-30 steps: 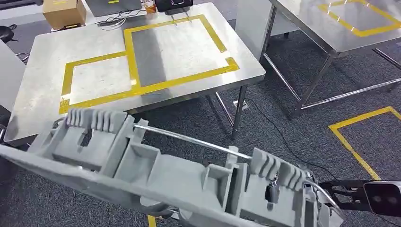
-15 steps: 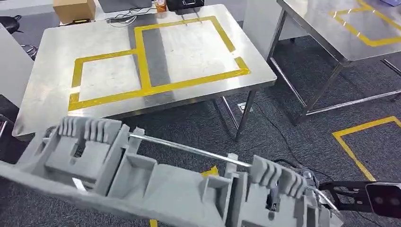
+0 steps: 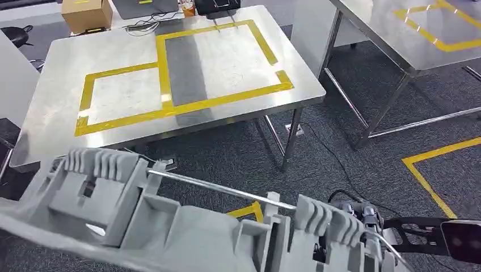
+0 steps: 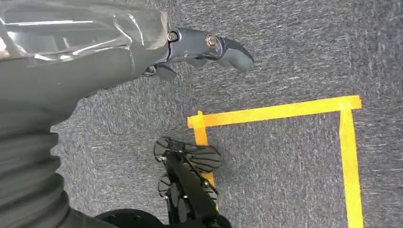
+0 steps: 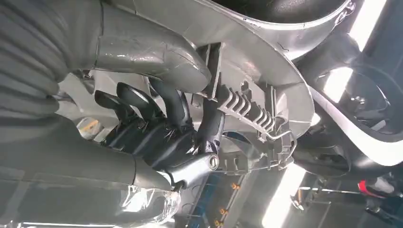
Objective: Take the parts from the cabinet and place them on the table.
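I'm seeing the grey part (image 3: 170,221) hanging low across the head view, above the carpet (image 3: 340,141) and short of the table (image 3: 57,68). A metal rod (image 3: 221,190) is running along its ribbed top. The right hand (image 5: 161,128) is gripping the part's ribbed end, dark fingers (image 5: 138,102) curling around it. The left hand (image 4: 204,47) is sitting over carpet with fingers drawn in; whether it is holding anything, I cannot tell. Yellow tape (image 3: 161,62) is marking rectangles on the table. A cardboard box (image 3: 85,14) is standing at the far edge; I'm reading no writing anywhere.
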Controlling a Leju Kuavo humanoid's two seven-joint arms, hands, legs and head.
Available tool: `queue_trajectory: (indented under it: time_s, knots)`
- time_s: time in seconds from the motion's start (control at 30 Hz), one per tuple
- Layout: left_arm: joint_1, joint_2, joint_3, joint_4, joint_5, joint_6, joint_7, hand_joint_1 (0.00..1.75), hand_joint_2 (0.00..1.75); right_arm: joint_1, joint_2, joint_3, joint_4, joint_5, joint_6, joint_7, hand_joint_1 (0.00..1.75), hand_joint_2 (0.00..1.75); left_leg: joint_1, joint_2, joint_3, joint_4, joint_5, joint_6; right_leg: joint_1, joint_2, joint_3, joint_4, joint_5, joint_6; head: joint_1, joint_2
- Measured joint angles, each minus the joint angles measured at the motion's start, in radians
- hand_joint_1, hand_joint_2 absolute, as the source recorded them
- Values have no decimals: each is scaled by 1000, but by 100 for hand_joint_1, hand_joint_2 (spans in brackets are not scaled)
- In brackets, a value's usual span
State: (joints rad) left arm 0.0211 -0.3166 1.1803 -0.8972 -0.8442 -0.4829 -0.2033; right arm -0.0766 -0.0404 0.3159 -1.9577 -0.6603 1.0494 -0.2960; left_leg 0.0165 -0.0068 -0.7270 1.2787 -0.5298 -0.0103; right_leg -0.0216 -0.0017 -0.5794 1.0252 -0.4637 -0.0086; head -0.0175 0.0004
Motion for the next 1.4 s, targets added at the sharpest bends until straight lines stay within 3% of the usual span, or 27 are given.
queue_trajectory:
  time_s: [0.07, 0.1, 0.13, 0.2, 0.23, 0.3, 0.37, 0.43, 0.47, 0.53, 0.6, 0.63, 0.67, 0.7, 0.77, 0.8, 0.87, 0.93, 0.97, 1.0, 1.07, 1.13, 1.17, 1.2, 1.27, 1.33, 1.4]
  knots:
    - [-1, 0, 0, 0, 0, 1, 0, 0, 175, 0, 1, 0, 0, 1, 0, 0, 173, 175, -7, 2, 88, -181, 89, 21, 4, 0, 12, -1, -6, 2, 0, 0]
    - [-1, 2, 0, -1, 0, 2, 0, 0, 175, -1, 2, 0, 0, 1, 0, 0, 173, 175, -15, 10, 119, -242, 90, 35, 3, -1, 16, -3, -9, 5, 2, 0]
    - [-3, 0, 0, -2, -2, 2, 0, 0, 175, -1, 3, 0, -1, 2, 0, 0, 173, 175, -19, 15, 123, -253, 78, 36, 12, -1, 14, -3, -12, 11, 2, 0]
    - [-5, 0, 0, -3, -2, 2, 0, 0, 175, 1, 3, 0, -1, 3, 0, -1, 173, 175, -24, 12, 124, -267, 76, 44, 5, -3, 24, 1, 1, 25, 0, 0]
    - [-4, 1, 1, -4, -2, 3, 0, 0, 175, 2, 3, 0, -1, 5, 0, -1, 173, 175, -25, 10, 135, -277, 74, 51, 6, -4, 25, 4, 12, 43, 1, 0]
    - [-3, 0, 3, -5, -3, 4, 0, 0, 175, -1, 3, 1, -3, 7, 0, -3, 173, 175, -16, 7, 178, -295, 82, 59, 4, -3, 18, 31, -12, 39, 3, 0]
    - [-5, -1, 4, -5, -3, 4, 0, 0, 175, -2, 2, 0, -3, 8, 0, -3, 173, 175, -16, 4, 183, -295, 78, 63, 3, -2, -48, 154, -65, 26, 6, 0]
    - [-4, -4, 6, -5, -3, 4, 0, 0, 175, 1, 1, 0, -3, 8, 0, -3, 173, 175, -17, 0, 185, -294, 71, 64, 4, -1, -136, 282, -104, 31, 6, 0]
    - [-3, -6, 7, -5, -3, 4, 0, 0, 175, 1, 0, 0, -3, 8, 0, -3, 173, 175, -17, -1, 190, -294, 66, 63, 3, -1, -157, 295, -103, 36, 6, 0]
    - [-3, -7, 9, -5, -3, 4, 0, 0, 175, 1, 0, 0, -3, 8, 0, -3, 173, 175, -14, -8, 209, -294, 52, 57, -2, -1, -128, 192, -40, 69, 6, 0]
    - [-3, -8, 10, -5, -3, 4, 0, 0, 175, 1, 0, 0, -3, 8, 0, -3, 173, 175, -13, -11, 228, -293, 32, 46, -7, -1, -55, 2, 62, 86, 7, 0]
    - [-3, -8, 13, -5, -3, 4, 0, 0, 175, 2, 0, 0, -3, 8, 1, -3, 173, 175, -17, -12, 236, -288, 24, 39, -3, -2, -57, -13, 55, 67, 7, 0]
    - [-4, -8, 13, -5, -3, 4, 0, 0, 175, -1, 0, 0, -3, 8, 1, -3, 173, 175, -17, -11, 226, -290, 20, 32, 3, -3, -52, -16, 36, 35, 7, 0]
    - [-3, -8, 13, -5, -4, 4, 0, 0, 175, 1, 0, 0, -3, 8, 2, -4, 173, 175, -18, -11, 222, -290, 15, 25, 5, 1, -47, -16, 52, 24, 4, 0]
    - [-4, -8, 14, -5, -4, 4, 0, 0, 175, 0, 0, 0, -3, 8, 3, -5, 173, 175, -14, -11, 235, -278, 12, 17, -2, 5, -34, -18, 44, 8, 4, 0]
    - [-5, -8, 14, -5, -4, 4, 0, 0, 175, -1, 1, 0, -4, 9, 3, -4, 173, 175, -12, -6, 216, -248, 16, 13, -3, 3, -25, -21, 40, 1, 6, 0]
    - [-7, -9, 14, -5, -4, 4, 0, 0, 175, -4, 2, 0, -4, 8, 5, -4, 173, 175, -9, -1, 134, -117, 4, 2, -2, 3, -13, -21, 27, -8, 2, 0]
    - [-6, -9, 14, -5, -4, 4, 0, 0, 175, -3, 2, 0, -4, 9, 5, -4, 173, 175, -5, 1, 33, 19, -66, -6, 0, 5, 1, -21, 11, -10, 2, 0]
    - [-4, -9, 15, -5, -4, 4, 0, 0, 175, -3, 2, 0, -4, 9, 5, -4, 173, 175, -5, 1, 3, 44, -83, -7, 1, 7, 11, -21, 3, -10, 2, 0]
    - [-3, -9, 16, -5, -4, 4, 0, 0, 175, -3, 2, 0, -4, 9, 5, -4, 173, 175, -6, 1, -7, 31, -77, -4, 2, 9, 24, -21, -6, -9, 1, 0]
    - [-4, -8, 16, -6, -4, 4, 0, 0, 175, -3, 2, 0, -4, 9, 5, -3, 173, 175, -9, 1, 24, -100, 11, 9, 8, 9, 57, -22, -28, -8, 1, 0]
    - [-3, -6, 18, -7, -4, 3, 0, 0, 175, -6, 3, 0, -4, 10, 5, -3, 173, 175, -27, 6, 69, -257, 152, 50, 7, 9, 71, -26, -46, -8, 3, 0]
    - [-2, -6, 19, -8, -4, 3, 0, 0, 175, -7, 3, 2, -3, 10, 5, -3, 173, 175, -34, -4, 67, -260, 137, 58, 16, 15, 83, -28, -56, 1, 7, 0]
    - [-3, -5, 19, -9, -4, 3, 0, 0, 175, -9, 3, 2, -3, 10, 5, -2, 173, 175, -36, -4, 74, -266, 136, 58, 15, 14, 83, -32, -60, 6, 5, 0]
    - [-2, -5, 21, -11, -4, 3, 0, 0, 175, -9, 4, 3, -6, 11, 6, -2, 173, 175, -36, -1, 89, -286, 135, 66, 16, 14, 94, -17, -38, 24, 4, 0]
    - [-4, -6, 21, -11, -4, 3, 0, 0, 175, -12, 3, 4, -6, 10, 7, -2, 173, 175, -28, -5, 135, -305, 133, 72, 15, 12, 71, 47, -51, 23, 7, 0]
    - [-5, -7, 20, -11, -4, 2, 0, 0, 175, -14, 2, 3, -6, 10, 8, -2, 173, 175, -27, -7, 145, -305, 124, 76, 14, 12, -9, 175, -85, 23, 8, 0]
